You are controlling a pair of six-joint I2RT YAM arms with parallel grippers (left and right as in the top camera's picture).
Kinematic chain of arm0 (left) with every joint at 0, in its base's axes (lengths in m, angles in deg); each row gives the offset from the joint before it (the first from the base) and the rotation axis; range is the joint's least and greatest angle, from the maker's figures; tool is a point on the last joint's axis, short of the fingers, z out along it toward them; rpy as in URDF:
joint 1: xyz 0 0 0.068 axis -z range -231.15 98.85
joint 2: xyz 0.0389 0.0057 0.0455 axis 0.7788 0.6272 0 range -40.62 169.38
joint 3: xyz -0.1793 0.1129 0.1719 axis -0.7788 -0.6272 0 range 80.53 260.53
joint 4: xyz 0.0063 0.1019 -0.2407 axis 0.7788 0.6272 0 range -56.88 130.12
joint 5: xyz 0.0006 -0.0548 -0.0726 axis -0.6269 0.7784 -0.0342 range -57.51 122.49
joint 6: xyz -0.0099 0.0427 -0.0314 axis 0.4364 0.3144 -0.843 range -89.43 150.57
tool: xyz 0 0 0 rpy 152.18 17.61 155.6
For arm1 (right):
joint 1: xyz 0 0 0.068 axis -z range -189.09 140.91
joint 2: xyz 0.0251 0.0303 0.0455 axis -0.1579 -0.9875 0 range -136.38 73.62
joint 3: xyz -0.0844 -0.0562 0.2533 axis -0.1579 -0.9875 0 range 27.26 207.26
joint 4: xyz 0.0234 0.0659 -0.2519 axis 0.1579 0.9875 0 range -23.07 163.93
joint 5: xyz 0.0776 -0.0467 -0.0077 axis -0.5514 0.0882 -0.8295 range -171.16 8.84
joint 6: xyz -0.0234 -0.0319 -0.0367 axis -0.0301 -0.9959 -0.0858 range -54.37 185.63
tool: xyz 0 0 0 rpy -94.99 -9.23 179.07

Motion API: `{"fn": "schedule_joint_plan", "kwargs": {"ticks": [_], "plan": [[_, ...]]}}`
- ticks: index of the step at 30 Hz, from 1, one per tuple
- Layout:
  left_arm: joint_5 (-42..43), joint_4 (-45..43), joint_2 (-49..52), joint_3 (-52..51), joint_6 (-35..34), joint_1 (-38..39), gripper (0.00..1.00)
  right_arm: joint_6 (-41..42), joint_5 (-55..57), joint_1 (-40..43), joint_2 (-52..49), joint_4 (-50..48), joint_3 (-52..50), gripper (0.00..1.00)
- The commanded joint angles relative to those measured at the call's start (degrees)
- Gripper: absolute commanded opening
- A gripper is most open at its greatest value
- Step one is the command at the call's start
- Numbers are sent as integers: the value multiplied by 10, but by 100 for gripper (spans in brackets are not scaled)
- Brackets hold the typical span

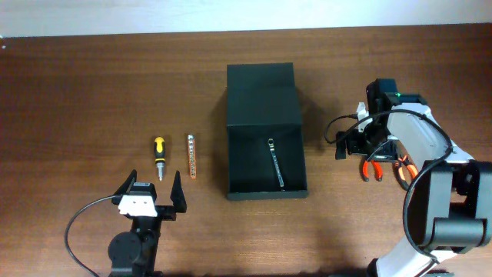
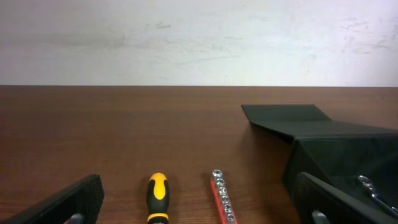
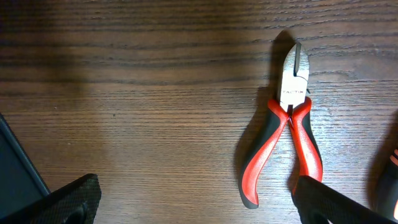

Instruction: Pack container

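The container (image 1: 265,131) is a matte black box in the middle of the table, open, with its flap lid folded back. A metal wrench (image 1: 277,163) lies inside it. A yellow-and-black screwdriver (image 1: 159,156) and a red socket rail (image 1: 191,155) lie to its left. My left gripper (image 1: 151,201) is open and empty, just in front of them; the left wrist view shows the screwdriver (image 2: 157,196), the rail (image 2: 222,198) and the container (image 2: 336,149). Red-handled pliers (image 3: 287,143) lie right of the container. My right gripper (image 3: 205,208) is open above the table, with one finger over a pliers handle.
A second orange-handled tool (image 1: 401,171) lies just right of the pliers (image 1: 374,167), partly under the right arm. The container's corner (image 3: 15,177) shows at the left edge of the right wrist view. A pale wall runs behind the table's far edge.
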Motion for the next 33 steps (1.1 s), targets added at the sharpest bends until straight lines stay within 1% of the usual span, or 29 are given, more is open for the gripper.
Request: {"fn": "schedule_joint_plan", "kwargs": {"ticks": [1,13,20,33], "plan": [[-4,2,-2,-3,11,-4,99,4,7,-3,-6,-2,-5,99],[-4,2,-2,-3,11,-4,99,3,8,-3,-7,-15,-16,99],[-4,2,-2,-3,11,-4,99,4,48,-3,-9,-15,-16,99],[-4,2,-2,-3,11,-4,99,4,46,-3,-16,-10,-16,99]]}}
